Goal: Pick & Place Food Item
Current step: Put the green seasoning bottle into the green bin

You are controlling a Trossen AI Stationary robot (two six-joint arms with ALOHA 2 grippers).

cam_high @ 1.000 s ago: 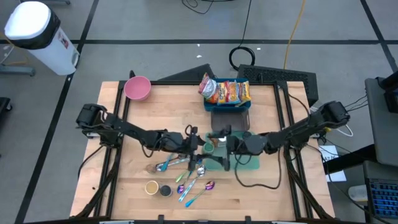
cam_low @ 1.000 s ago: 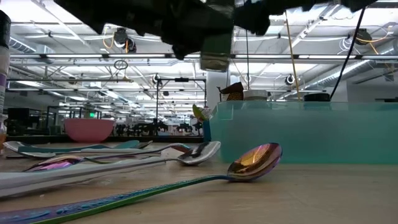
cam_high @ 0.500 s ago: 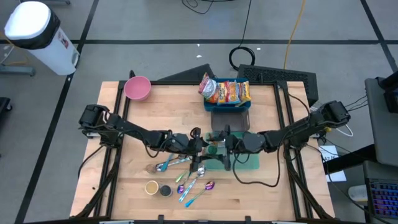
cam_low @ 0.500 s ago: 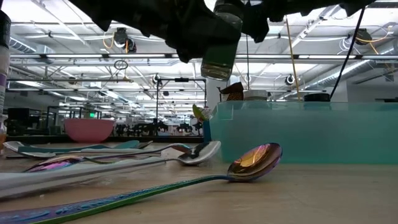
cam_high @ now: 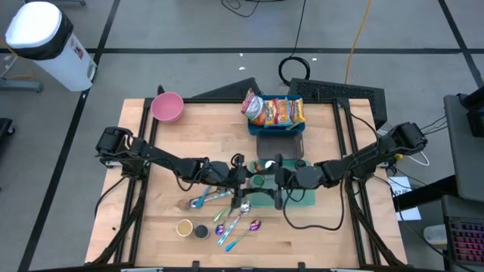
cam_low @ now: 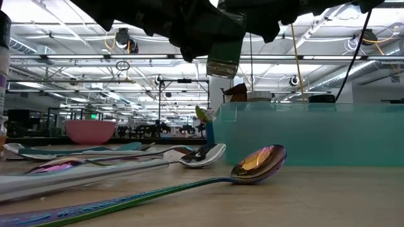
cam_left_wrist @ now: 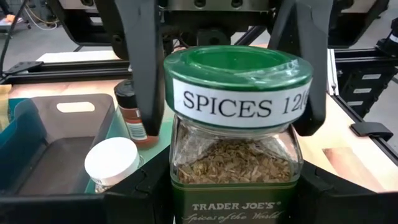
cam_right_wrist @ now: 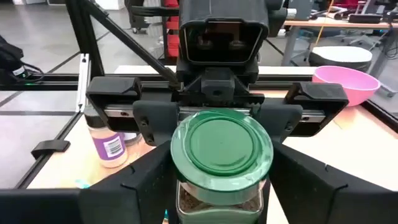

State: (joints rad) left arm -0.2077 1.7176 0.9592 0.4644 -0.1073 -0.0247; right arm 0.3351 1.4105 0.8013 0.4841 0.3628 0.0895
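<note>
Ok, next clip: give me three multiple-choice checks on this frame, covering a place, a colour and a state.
1. Where is the spice jar?
A. In the air between the two grippers
B. Lying in the pink bowl
C. Standing among the spoons

2. What colour is the jar's lid?
A. Red
B. White
C. Green

3. What is the left gripper doing?
A. Open over the snack packets
B. Shut on the spice jar
C. Parked off the table

Answers:
1 A: the low view shows the spice jar off the table, and the high view puts it between the left gripper and the right gripper.
2 C: the lid is green.
3 B: in the left wrist view its fingers clamp the jar's body.
</note>
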